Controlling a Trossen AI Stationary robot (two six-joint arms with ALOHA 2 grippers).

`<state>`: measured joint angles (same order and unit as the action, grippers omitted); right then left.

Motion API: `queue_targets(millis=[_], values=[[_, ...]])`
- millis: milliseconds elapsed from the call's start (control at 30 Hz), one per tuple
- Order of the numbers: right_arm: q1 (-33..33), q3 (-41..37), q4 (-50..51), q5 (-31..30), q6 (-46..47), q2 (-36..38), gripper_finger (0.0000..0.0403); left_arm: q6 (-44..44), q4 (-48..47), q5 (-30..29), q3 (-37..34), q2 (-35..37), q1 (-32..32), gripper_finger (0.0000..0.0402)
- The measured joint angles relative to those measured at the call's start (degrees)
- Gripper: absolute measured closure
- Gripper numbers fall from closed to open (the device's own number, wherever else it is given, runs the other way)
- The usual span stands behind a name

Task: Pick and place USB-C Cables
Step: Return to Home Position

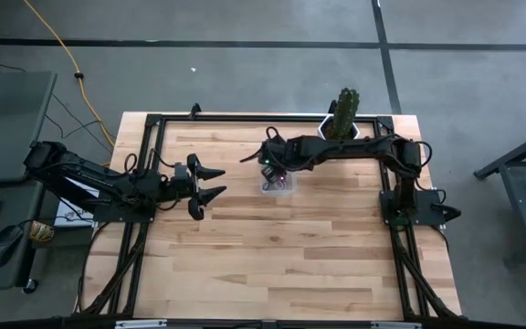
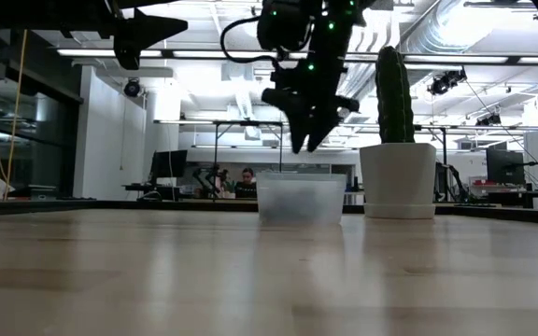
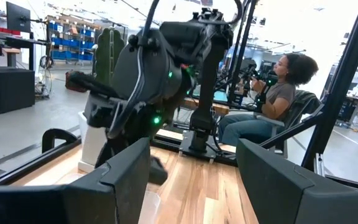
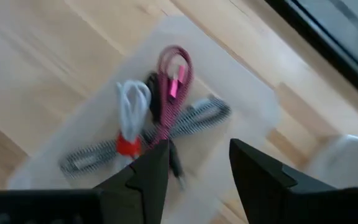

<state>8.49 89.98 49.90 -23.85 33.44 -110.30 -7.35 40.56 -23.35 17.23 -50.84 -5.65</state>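
Light wood table, workshop behind with a seated person. Right gripper hangs just above the transparent bin, fingers spread, holding nothing. USB-C cables lie crossed inside the bin: pink cable, whitish cable with red spot, grey cable, black cable partly hidden. The potted cactus stands beyond the bin, and the left gripper waits released, raised over the table's left side.

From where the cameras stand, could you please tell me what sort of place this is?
Probably a robotics lab in an open industrial hall: exposed ceiling ducts, desk monitors, shelved blue bins, a seated person.
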Motion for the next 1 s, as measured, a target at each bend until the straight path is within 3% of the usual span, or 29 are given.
queue_targets(millis=[267, 400, 533, 767, 1000], values=[[-2.61, 0.39, 15.67, -3.13, -0.71, 2.98, 0.0242, 0.00, -0.02, 0.00, 0.00, 0.01, -0.01, 0.0181], [-4.48, -5.80, 20.53, -3.13, 1.48, 8.25, 0.0242, 0.00, -0.02, -0.01, 0.00, -0.01, -0.02, 0.0181], [-6.58, -16.52, 18.94, -2.06, 3.65, 17.39, 0.0242, 0.00, -0.04, 0.00, 0.00, 0.00, -0.01, 0.0181], [-10.86, -38.10, 2.05, 1.19, 2.97, 39.08, 0.0242, 0.02, -0.04, -0.01, 0.00, -0.01, -0.02, 0.0181], [-14.29, -53.03, -26.17, 4.27, -10.66, 57.20, 0.0242, 0.02, -0.04, -0.01, 0.00, 0.01, 0.00, 0.0181]])
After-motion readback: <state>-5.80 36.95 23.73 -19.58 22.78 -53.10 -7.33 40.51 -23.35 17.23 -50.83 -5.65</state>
